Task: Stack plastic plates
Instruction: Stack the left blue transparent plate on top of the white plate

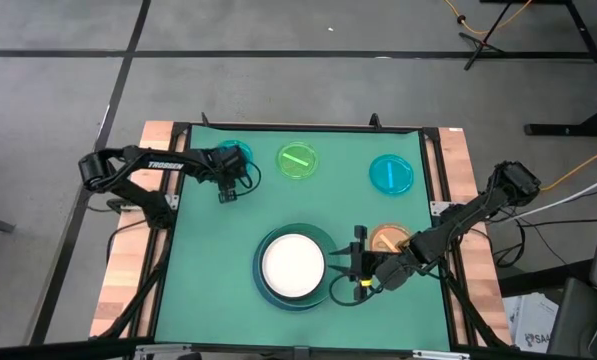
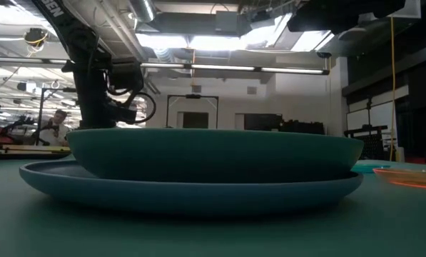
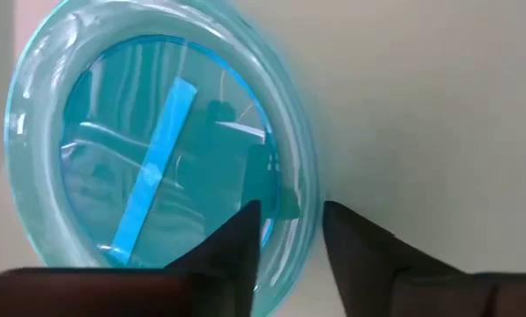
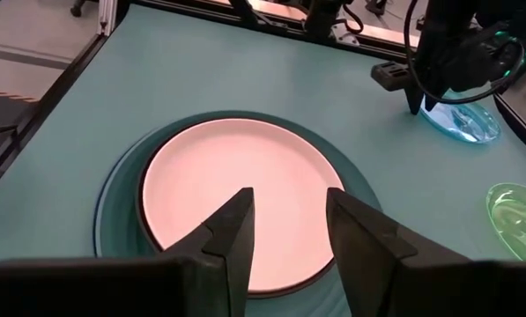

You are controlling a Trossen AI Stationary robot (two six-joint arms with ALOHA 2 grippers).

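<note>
Closing on a small blue plate (image 3: 148,150) at the far-left of the mat: left gripper (image 3: 289,238) straddles its rim, one finger inside, one outside, not yet pinched. Next, by my read: finish the pinch, lift, carry to the stack (image 1: 294,266) w/ white plate (image 4: 236,202) on top. Right gripper (image 4: 289,220) hovers open just beside the stack.

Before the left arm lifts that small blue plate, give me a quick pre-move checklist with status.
1. Left gripper fingers straddle the rim of the small translucent blue plastic plate: ok.
2. Firm grip on that rim: not yet.
3. Stack ready, round white plate on top of the large teal plates: ok.
4. Right gripper clear of the stack: not ok, it is beside the stack's edge.
5. Translucent green plate out of the way: ok.
</note>
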